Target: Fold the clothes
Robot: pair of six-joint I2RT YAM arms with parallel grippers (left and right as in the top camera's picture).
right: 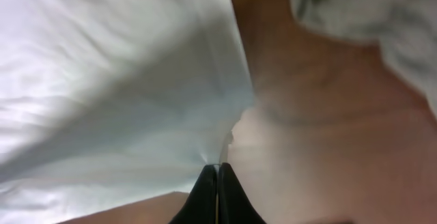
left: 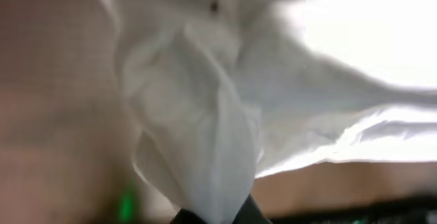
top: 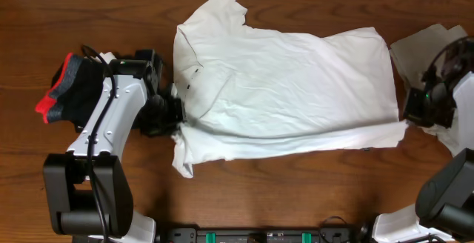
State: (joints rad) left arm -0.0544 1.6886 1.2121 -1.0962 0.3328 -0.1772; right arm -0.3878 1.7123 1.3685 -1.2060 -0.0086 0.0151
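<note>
The white shirt [top: 289,87] lies spread across the desk [top: 296,191]; the left hand [top: 175,114] pinches its bunched left edge; the right hand [right: 217,179] is clamped on its right edge.

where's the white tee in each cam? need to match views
Overhead: white T-shirt spread across the middle of the picture.
Left wrist: fills the centre and right, with a bunched fold running down into the left gripper.
Right wrist: covers the left half, its edge pinched in the right gripper.
Shared landmark: the brown wooden table, bare beside the shirt in all three.
</note>
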